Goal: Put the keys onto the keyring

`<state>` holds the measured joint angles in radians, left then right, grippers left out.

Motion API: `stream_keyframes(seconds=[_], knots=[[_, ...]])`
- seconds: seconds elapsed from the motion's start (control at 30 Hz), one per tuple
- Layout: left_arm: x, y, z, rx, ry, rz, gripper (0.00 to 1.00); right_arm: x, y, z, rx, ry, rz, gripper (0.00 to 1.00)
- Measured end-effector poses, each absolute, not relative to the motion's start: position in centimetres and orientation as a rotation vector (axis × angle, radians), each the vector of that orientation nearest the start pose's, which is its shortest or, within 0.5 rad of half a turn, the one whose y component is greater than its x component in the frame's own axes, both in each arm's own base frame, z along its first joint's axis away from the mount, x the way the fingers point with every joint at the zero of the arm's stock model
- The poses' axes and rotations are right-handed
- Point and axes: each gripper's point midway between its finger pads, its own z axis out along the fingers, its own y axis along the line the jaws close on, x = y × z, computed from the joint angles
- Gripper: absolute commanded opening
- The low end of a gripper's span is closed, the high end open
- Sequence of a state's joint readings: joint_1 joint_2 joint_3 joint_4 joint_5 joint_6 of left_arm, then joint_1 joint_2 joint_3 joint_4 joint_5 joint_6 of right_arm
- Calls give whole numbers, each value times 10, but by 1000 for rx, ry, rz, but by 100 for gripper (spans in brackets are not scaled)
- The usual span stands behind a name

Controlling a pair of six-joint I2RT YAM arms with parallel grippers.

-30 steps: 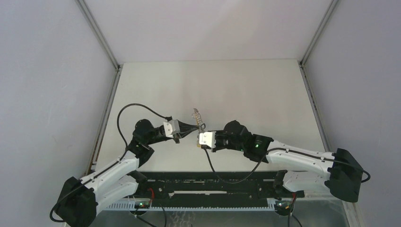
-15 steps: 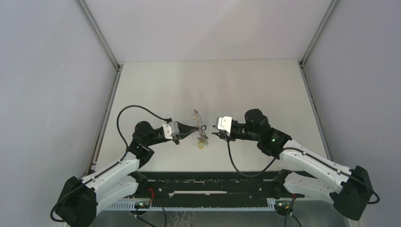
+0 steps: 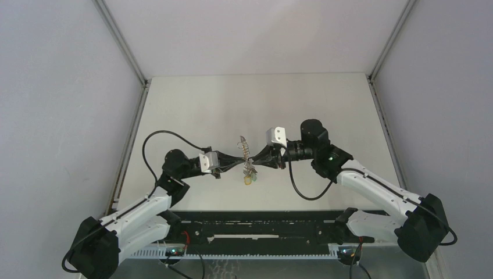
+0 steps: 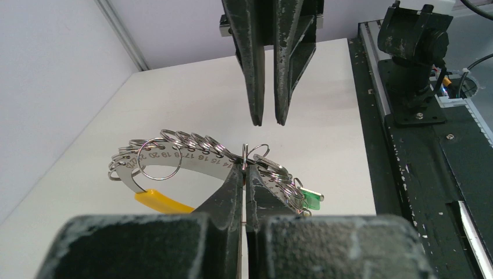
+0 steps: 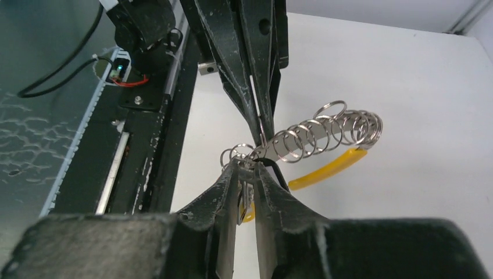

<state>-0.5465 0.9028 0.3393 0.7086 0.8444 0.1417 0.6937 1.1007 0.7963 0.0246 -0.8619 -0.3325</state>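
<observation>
Over the middle of the tabletop [image 3: 302, 110], a little toward its near edge, my left hand [image 4: 245, 174] is pressed fully together on the keyring [image 4: 186, 164]. It pinches the ring's curved metal band near its middle, where the small rings [image 5: 317, 135] crowd up, and holds the keyring clear of the surface. From my grip the band's long axis runs toward the far edge, leaning slightly to the left side, with the row of rings strung along it. A yellow strip [image 4: 163, 201] curves beneath the band. A green tag [image 4: 312, 198] hangs at one end, toward the near edge. My right hand [image 5: 247, 170] faces the left one from the other side, its tips just beside the gripped spot. Its fingers stand narrowly apart, and I see nothing pinched between them. A small black piece [image 5: 273, 171] sits against my right fingertips; whether it is the key I cannot tell.
</observation>
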Motion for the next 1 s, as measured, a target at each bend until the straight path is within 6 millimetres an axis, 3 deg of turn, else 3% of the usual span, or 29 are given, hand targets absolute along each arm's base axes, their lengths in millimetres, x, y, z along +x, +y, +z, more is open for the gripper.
stream_keyframes(seconds=[0.13, 1.0], knots=[[183, -262, 230, 1143, 1032, -929, 0, 176, 315, 246, -1403, 1246, 1103, 8], [176, -265, 226, 1179, 1017, -965, 0, 181, 326, 235, -1407, 1296, 1179, 14]])
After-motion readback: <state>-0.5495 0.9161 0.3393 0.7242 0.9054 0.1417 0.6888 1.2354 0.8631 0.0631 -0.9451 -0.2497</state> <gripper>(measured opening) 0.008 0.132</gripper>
